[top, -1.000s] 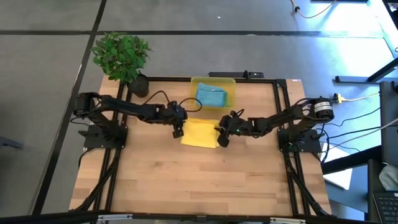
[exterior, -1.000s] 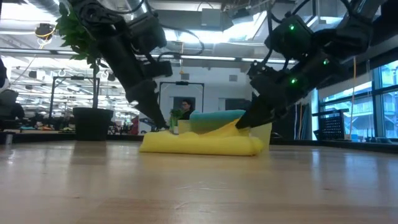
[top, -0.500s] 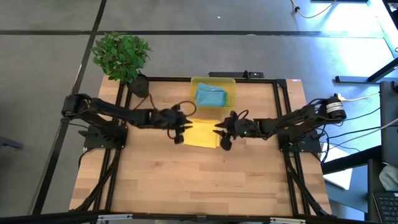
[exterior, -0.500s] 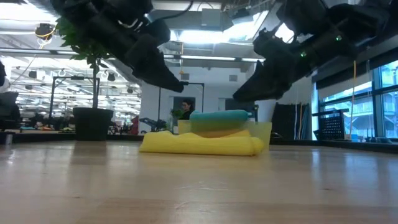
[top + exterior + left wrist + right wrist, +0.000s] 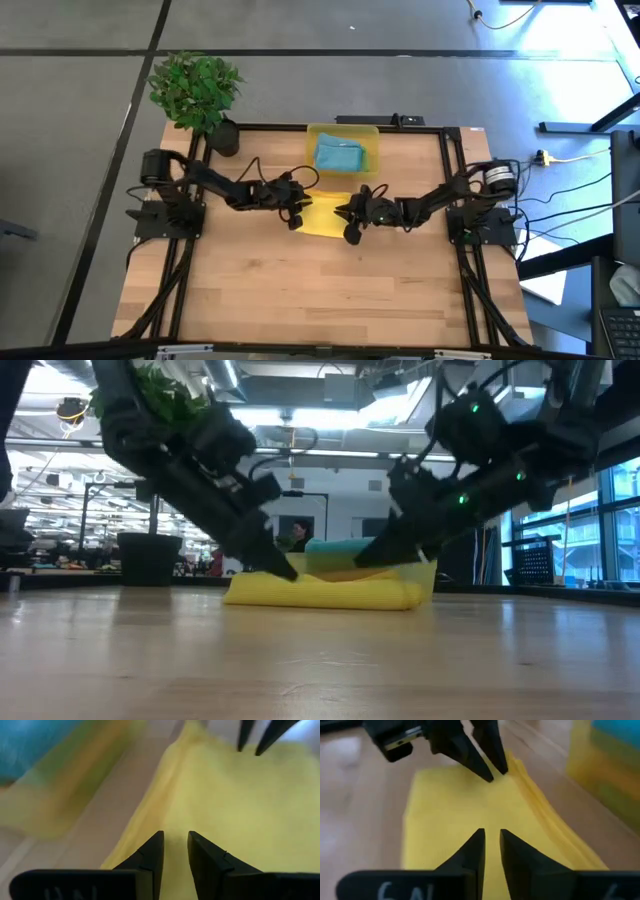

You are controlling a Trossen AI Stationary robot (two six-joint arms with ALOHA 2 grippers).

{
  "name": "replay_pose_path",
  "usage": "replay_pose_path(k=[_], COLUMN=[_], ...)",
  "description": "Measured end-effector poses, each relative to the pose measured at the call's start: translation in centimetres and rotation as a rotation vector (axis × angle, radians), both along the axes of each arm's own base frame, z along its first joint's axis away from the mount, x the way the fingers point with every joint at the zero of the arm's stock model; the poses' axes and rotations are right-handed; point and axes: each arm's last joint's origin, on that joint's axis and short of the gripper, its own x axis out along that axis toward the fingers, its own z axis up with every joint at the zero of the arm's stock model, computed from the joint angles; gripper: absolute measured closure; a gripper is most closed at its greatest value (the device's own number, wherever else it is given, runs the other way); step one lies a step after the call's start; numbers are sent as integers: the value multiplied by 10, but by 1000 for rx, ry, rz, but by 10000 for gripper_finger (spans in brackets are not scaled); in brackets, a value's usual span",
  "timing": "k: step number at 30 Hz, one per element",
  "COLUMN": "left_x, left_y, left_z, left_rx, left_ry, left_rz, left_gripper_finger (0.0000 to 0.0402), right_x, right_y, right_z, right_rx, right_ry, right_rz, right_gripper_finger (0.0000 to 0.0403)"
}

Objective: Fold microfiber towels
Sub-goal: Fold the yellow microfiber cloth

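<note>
Your left claw (image 5: 296, 212) and right claw (image 5: 349, 214) both hover over the folded yellow towel (image 5: 323, 214) on the surface (image 5: 300, 290), fingers slightly parted, grasping nothing.

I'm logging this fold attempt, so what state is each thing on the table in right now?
Yellow towel: folded, lying flat on the table in front of the bin.
Teal-blue towel: folded, resting inside the bin.
Yellow plastic bin: upright, at the table's far edge.
Left tool: fingers slightly apart over the yellow towel, holding nothing.
Right tool: fingers slightly apart over the yellow towel, holding nothing.
Potted plant: upright at the table's corner.
</note>
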Motion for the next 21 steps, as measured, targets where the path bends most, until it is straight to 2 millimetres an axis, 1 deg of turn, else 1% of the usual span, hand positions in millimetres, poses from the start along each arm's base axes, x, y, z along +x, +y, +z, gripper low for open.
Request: replay_pose_path(k=[3,5,10,13,21], left_x=[-1,-2,-2,-2,-4], left_y=[10,15,20,18,6], left_z=[-13,-18,-19,-13,20], left_rx=[-9,-9,-13,-10,15], left_ry=[28,42,34,9,-62], left_rz=[75,136,168,161,108], left_gripper_finger=[324,324,324,324,324], right_x=[0,0,-1,-1,-1], right_y=[-5,-8,-12,-13,-13], right_z=[-11,-19,-33,-36,-36], right_rx=[27,45,66,65,75], right_ry=[32,59,99,101,109], right_rz=[-32,-52,-82,-89,-64], right_gripper_finger=[350,353,360,366,384])
